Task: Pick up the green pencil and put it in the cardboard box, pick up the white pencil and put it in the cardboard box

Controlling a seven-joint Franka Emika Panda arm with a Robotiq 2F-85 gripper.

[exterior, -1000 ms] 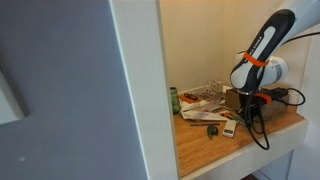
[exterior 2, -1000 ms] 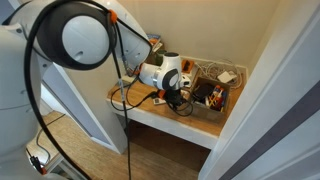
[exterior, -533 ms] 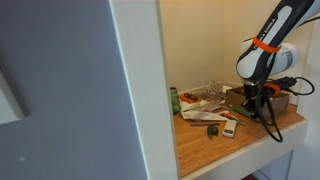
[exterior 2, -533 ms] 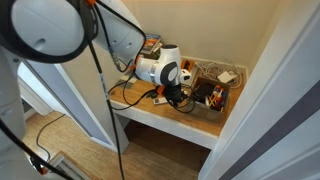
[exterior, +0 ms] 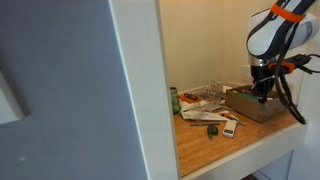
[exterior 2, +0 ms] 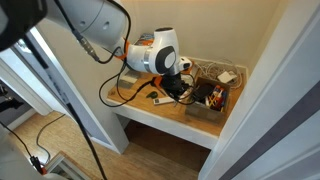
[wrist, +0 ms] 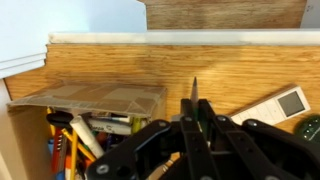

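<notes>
Since the gripper [wrist: 194,125] has its jaws pressed together on the green pencil [wrist: 194,92], the step in hand looks like the carry to the cardboard box [wrist: 100,97], not the pickup. In the wrist view the pencil is a thin dark stick poking out past the fingertips, its tip over the bare wooden shelf [wrist: 120,65]. The box lies to the left of the gripper there, with pens and other clutter inside; its near corner is just beside the jaws. In an exterior view the gripper [exterior: 263,94] hangs beside the box [exterior: 250,108], not yet over its opening.

Off to the right sits a flat white remote [wrist: 286,103], apart from the pencil.

Next move, as a guess: shift left so the whole pencil is over the open box, drop a little, then part the jaws. Risk: the long stick may catch the rim or land across the wall. The white pencil can't be picked out in the clutter, too small to tell.
</notes>
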